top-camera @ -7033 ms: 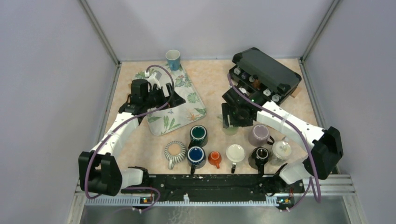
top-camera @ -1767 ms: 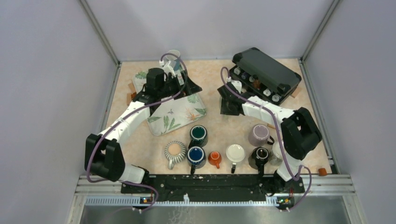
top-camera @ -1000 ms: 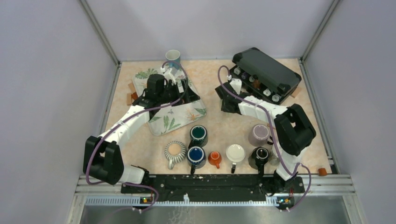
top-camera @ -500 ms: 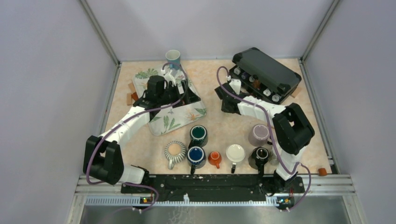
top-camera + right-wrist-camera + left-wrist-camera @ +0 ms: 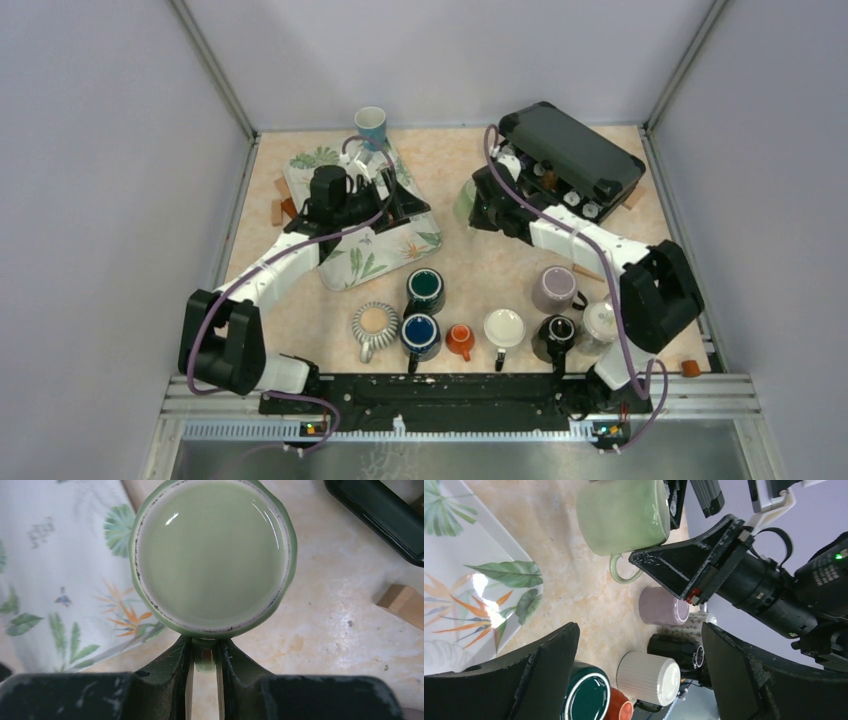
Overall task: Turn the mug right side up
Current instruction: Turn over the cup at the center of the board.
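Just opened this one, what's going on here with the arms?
The right gripper is shut on the handle of a green mug, between the floral tray and the black case. The mug is base-up, so it is not yet turned over. Whether it is off the table is unclear. The left gripper hangs open over the tray, holding nothing.

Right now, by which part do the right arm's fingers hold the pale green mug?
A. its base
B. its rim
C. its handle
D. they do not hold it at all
C: in the right wrist view the right arm's fingers are pinched on either side of the handle of the pale green mug.
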Motion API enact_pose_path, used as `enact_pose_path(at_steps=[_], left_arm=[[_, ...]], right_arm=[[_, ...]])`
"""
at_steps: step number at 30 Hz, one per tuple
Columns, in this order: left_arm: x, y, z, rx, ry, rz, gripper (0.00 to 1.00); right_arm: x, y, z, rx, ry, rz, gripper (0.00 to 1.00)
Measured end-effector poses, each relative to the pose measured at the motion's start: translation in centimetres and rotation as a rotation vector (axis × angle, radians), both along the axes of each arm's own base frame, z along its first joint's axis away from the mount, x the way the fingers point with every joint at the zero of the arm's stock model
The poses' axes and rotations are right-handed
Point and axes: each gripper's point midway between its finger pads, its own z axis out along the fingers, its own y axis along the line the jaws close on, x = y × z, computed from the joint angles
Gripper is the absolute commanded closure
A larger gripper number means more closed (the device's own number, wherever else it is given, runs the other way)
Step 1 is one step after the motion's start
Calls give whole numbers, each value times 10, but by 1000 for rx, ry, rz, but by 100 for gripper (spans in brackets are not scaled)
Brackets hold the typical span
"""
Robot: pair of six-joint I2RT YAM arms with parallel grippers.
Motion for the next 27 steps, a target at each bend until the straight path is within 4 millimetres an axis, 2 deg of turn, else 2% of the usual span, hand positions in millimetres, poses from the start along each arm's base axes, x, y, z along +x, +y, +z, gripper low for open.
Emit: enact_pose_path(at_steps=[9, 14, 22, 27], left_arm=[[-1, -6, 17, -107, 5, -11, 2], [-1, -8, 28, -167, -11, -24, 2], [-5, -14, 66, -289, -85, -82, 4], [-9, -16, 79, -334, -97, -106, 9]], right_arm=[[14, 26, 73, 336, -123, 51, 100], [15, 44, 112, 549, -176, 104, 100], [3, 70, 141, 806, -181, 206, 100], [-5, 80, 159, 929, -191, 261, 100]])
